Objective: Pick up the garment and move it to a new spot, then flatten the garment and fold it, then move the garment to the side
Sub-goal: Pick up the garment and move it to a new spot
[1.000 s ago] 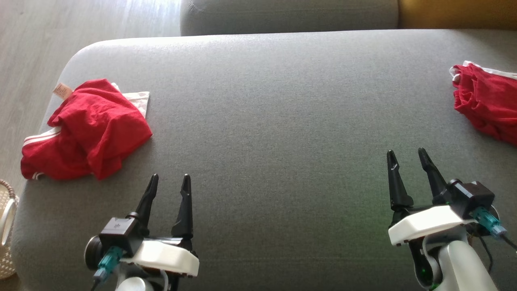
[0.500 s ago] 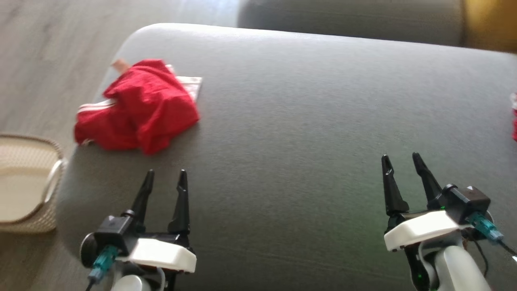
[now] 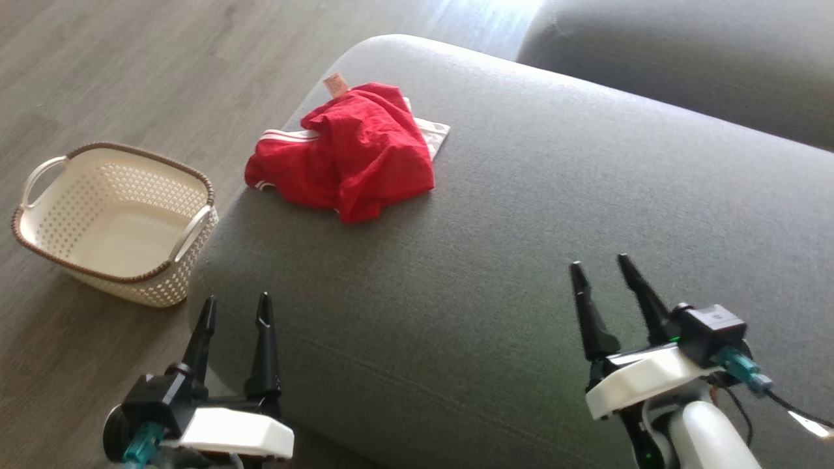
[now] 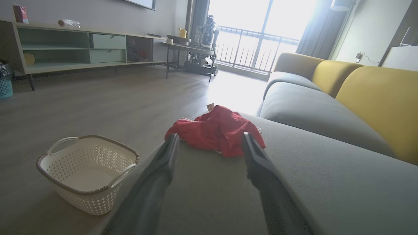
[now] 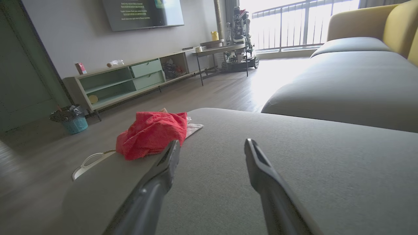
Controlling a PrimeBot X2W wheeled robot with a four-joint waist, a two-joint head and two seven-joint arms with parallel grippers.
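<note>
Left gripper (image 3: 236,298) hovered over near-left corner of sofa seat (image 3: 521,228), fingers spread, grasping nothing. Right gripper (image 3: 599,262) over seat's near edge, fingers likewise released. White perforated basket (image 3: 156,293) stood on floor (image 3: 98,65) just beside seat's left edge, bare bottom showing. Crumpled red garment (image 3: 352,153) lay at seat's far-left corner.
</note>
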